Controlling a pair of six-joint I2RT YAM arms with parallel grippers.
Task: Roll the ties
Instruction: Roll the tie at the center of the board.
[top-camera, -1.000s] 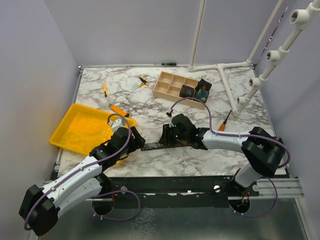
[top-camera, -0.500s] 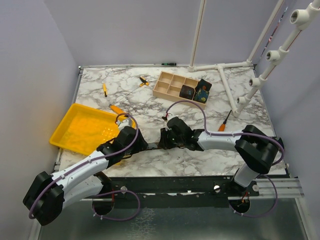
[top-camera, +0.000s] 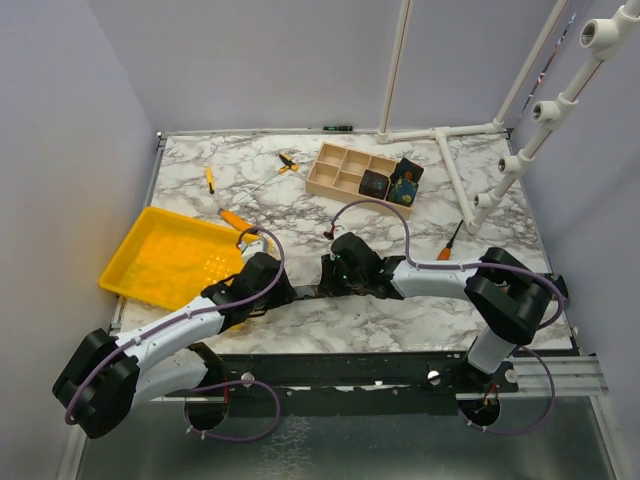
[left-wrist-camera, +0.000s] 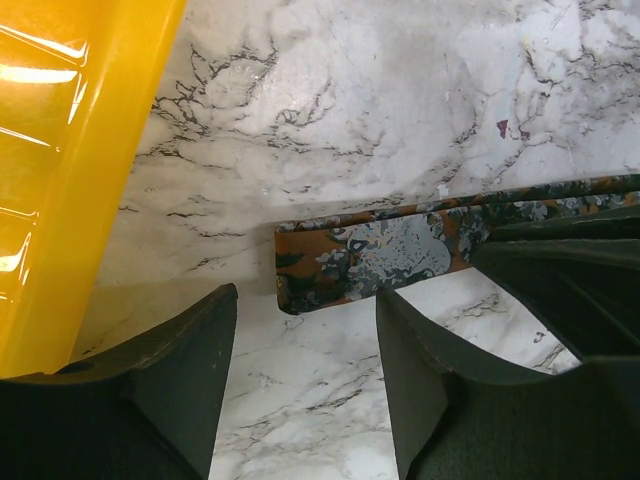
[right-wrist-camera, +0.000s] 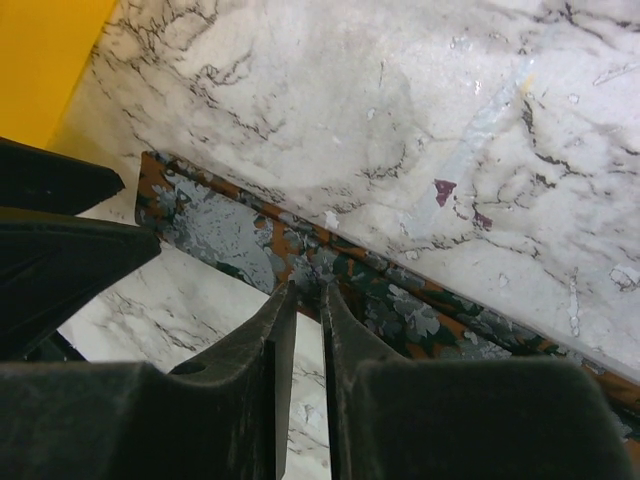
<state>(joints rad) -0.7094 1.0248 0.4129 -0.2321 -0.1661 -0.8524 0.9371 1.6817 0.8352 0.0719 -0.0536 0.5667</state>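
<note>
A rust-brown mottled tie lies flat as a narrow strip on the marble near the front edge. In the left wrist view its squared end lies just ahead of my open left gripper, which does not touch it. My right gripper is nearly closed, its tips at the near edge of the tie. In the top view the left gripper and the right gripper face each other closely over the tie. Three dark rolled ties sit at the wooden box.
A yellow tray lies left of the left gripper, its rim close in the left wrist view. A wooden compartment box stands at the back. Orange-handled screwdrivers lie about. White pipes run at back right.
My left gripper has moved down at the tie's end. My right gripper has closed further at the tie.
</note>
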